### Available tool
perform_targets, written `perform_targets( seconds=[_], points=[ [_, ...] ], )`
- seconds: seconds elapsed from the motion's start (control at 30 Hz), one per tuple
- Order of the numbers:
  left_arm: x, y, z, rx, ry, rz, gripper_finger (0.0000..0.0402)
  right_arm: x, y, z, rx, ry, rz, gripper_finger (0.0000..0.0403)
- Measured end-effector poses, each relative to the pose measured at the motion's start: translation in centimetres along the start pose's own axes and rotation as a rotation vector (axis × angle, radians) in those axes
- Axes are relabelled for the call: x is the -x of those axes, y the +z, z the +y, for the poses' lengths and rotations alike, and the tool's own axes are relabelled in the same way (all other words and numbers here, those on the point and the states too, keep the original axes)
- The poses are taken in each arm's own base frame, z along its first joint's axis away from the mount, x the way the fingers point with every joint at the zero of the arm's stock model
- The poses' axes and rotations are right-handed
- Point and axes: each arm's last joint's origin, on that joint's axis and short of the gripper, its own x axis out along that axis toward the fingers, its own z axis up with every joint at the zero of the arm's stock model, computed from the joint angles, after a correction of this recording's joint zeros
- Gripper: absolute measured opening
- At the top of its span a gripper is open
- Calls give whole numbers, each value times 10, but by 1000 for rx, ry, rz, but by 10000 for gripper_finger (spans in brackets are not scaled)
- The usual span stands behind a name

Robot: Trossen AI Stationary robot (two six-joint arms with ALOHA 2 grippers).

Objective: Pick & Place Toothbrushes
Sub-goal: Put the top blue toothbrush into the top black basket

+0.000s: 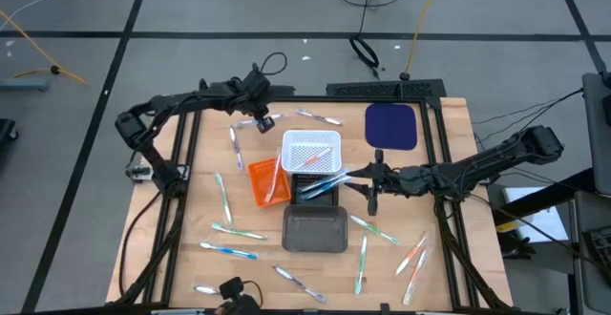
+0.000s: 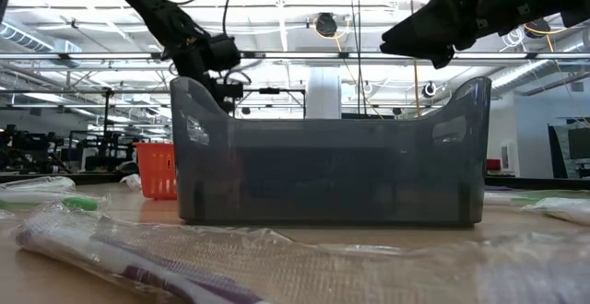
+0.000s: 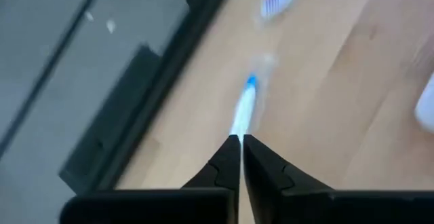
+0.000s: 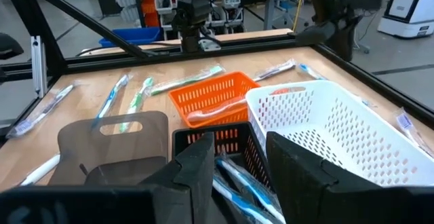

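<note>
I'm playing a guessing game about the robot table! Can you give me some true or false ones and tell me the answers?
1. The left gripper is above a blue toothbrush. True.
2. The orange basket is empty. False: a toothbrush lies in it.
3. The right gripper hovers over the black basket, fingers apart. True.
4. The grey tray is full of toothbrushes. False: nothing shows in it.
5. The white basket sits on the floor. False: it is on the table.

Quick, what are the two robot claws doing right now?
Left gripper: nearly closed, holding nothing, above a blue-and-white toothbrush.
Right gripper: open, holding nothing, over the black basket.
</note>
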Motion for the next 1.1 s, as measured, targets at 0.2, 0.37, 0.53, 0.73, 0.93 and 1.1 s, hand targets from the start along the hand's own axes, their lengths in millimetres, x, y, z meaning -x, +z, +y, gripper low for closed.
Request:
perform_targets(
  seconds=[0.2, 0.37, 0.53, 0.73, 0.93, 1.1],
  points=[
    [-22, -8, -2, -6, -15, 90, 91, 0, 0, 0, 0, 0, 1, 126],
    [-34, -12, -3, -11, -16, 125, 151, 0, 0, 0, 1, 0, 3, 126],
    [-36, -12, -1, -17, 43, 141, 186, 0, 0, 0, 1, 0, 3, 126],
    [-37, -14, 6, -6, 52, 146, 195, 0, 0, 0, 2, 0, 4, 126],
    [-44, -19, 10, 15, 15, 162, 196, 0, 0, 0, 0, 0, 2, 126],
    [-58, -24, 10, 16, 1, 202, 196, 0, 0, 0, -1, 1, -1, 126]
  ],
)
